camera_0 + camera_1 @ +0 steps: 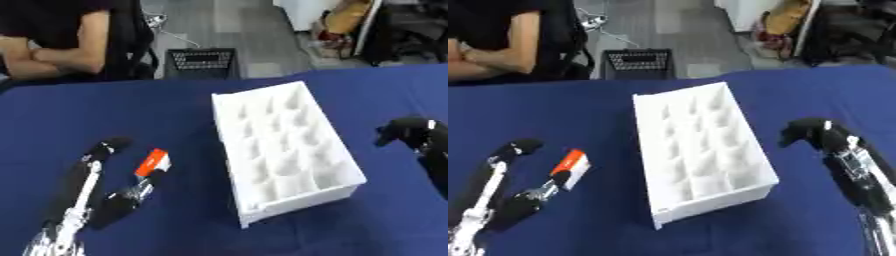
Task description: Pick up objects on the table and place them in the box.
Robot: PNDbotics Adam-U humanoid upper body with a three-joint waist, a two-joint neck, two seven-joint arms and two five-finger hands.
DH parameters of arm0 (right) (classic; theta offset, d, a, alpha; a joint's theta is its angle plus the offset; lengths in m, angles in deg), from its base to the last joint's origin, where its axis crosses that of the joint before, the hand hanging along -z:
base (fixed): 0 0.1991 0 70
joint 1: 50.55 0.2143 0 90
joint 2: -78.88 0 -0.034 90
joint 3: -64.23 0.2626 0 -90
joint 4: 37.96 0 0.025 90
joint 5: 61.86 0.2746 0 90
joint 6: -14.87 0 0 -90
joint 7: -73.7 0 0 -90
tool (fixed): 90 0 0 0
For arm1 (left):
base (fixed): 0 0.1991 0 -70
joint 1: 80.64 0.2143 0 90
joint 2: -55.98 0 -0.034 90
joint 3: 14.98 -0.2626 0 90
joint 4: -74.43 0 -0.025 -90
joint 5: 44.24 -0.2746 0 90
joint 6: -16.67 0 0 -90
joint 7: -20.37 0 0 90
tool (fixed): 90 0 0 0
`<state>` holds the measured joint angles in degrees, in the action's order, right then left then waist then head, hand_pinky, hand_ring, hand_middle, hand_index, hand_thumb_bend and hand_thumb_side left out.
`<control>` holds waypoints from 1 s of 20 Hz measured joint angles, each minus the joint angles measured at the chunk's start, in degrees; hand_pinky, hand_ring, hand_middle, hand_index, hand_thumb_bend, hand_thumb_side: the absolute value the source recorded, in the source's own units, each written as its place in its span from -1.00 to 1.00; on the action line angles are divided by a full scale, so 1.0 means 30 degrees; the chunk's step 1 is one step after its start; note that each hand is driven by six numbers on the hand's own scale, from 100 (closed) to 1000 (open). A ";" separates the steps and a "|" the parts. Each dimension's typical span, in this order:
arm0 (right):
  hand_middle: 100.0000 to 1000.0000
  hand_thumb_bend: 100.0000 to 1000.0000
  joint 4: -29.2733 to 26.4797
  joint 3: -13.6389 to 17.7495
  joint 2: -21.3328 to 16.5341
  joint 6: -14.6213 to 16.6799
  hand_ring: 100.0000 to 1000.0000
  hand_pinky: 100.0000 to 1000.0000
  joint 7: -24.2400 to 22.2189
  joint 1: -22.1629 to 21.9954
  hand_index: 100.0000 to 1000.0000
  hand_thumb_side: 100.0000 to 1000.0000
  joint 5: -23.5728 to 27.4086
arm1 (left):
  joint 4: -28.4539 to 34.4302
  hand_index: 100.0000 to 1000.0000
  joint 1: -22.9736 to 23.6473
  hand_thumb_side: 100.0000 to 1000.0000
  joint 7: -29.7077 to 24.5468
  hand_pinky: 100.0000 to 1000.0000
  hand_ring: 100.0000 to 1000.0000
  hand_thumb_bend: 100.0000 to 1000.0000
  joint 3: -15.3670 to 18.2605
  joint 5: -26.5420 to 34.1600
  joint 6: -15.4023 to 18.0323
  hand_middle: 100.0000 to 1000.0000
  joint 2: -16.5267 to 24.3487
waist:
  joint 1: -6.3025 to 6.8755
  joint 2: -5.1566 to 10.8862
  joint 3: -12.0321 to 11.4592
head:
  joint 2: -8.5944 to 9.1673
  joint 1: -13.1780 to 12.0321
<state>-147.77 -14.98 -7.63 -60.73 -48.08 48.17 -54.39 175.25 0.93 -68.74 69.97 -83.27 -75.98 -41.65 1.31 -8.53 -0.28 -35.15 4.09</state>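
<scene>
A white moulded box [284, 150], rectangular and divided into rows of rounded pockets, lay on a smooth dark blue table [105, 115], its long axis running from 11 to 5 o'clock. At 9 o'clock from the box lay a small oblong object [154, 163], orange and white, pointing toward 1 o'clock. The left hand [92, 187] was spread wide at 7 o'clock, thumb tip touching the object's near end, gripping nothing. The right hand [820, 135], at 3 o'clock, had its fingers curled, empty.
</scene>
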 measured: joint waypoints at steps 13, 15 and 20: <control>0.24 -1.00 0.0003 0.0000 0.0078 0.0028 0.18 0.66 -0.0031 -0.0011 0.54 0.82 -0.0019 | -0.1642 0.67 -0.0878 0.36 0.0379 1.00 0.66 0.21 -0.0001 -0.0395 -0.1287 0.64 -0.0034 | 0.0001 0.0003 0.0037 | 0.0000 -0.0002; 0.24 -1.00 0.0006 0.0000 0.0078 0.0027 0.18 0.66 -0.0032 -0.0012 0.54 0.82 -0.0021 | -0.1998 0.66 -0.1075 0.38 0.0356 1.00 0.65 0.21 -0.0012 -0.0435 -0.1335 0.64 -0.0035 | 0.0001 0.0004 0.0045 | 0.0000 -0.0002; 0.24 -1.00 0.0012 0.0000 0.0079 0.0034 0.18 0.66 -0.0040 -0.0012 0.54 0.82 -0.0038 | -0.3118 0.66 -0.1376 0.42 0.0265 1.00 0.65 0.20 -0.0240 -0.0578 -0.1380 0.63 -0.0032 | 0.0001 0.0007 0.0052 | 0.0000 -0.0005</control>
<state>-147.73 -14.98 -7.39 -60.63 -48.20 48.13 -54.50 165.89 -3.20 -67.95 69.25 -85.01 -80.12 -41.75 1.31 -8.51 -0.13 -35.15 4.07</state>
